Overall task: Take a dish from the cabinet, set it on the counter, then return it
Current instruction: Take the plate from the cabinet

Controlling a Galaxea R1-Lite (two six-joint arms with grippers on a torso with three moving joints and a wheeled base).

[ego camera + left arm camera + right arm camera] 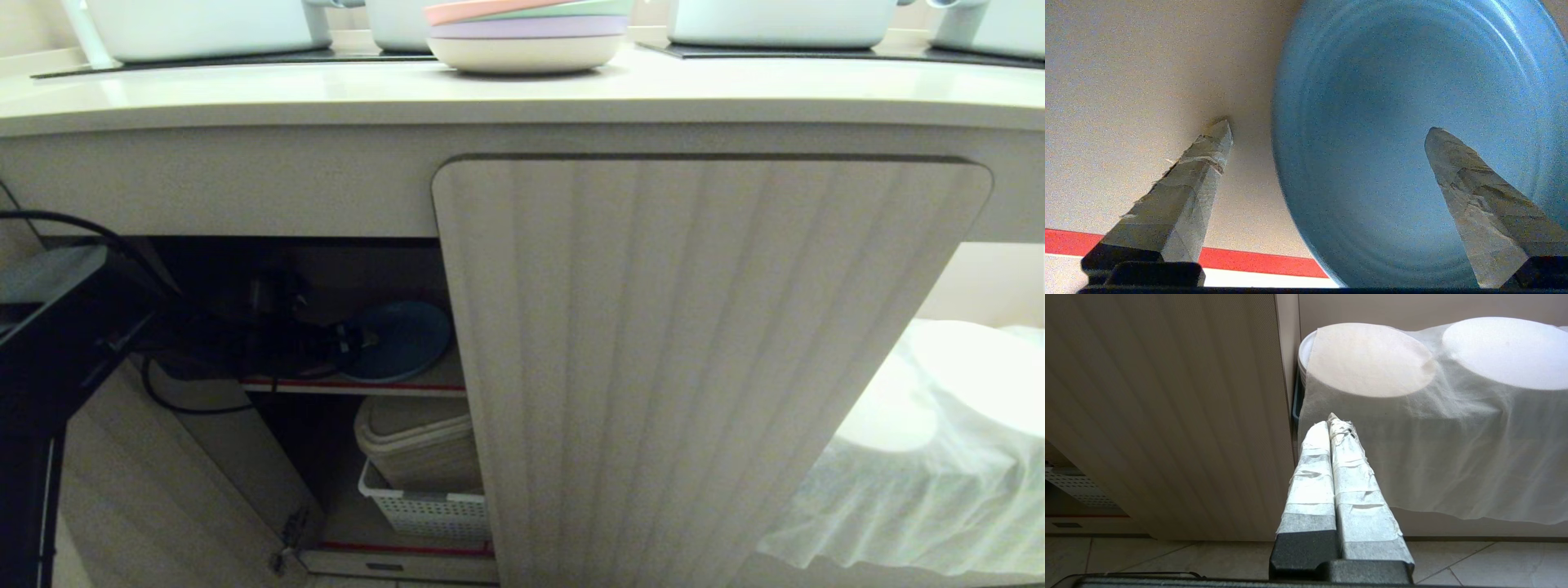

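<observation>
The blue dish [404,339] sits on the inner shelf [359,385] of the cabinet, whose left door hangs open. My left arm reaches into the dark opening, and its gripper [349,338] is at the dish's left rim. In the left wrist view the left gripper [1327,128] is open wide. One finger [1200,171] stands over the bare shelf, the other [1474,183] over the dish [1392,122], with the rim between them and no contact visible. My right gripper [1331,422] is shut on nothing, parked low beside the closed door [1167,416].
The closed fluted door [694,367] covers the cabinet's right half. The counter [326,94] above carries a pastel plate stack [526,33] and white pots. Under the shelf stand beige lidded tubs [416,441] in a white basket [424,513]. A white cloth [922,457] covers things at right.
</observation>
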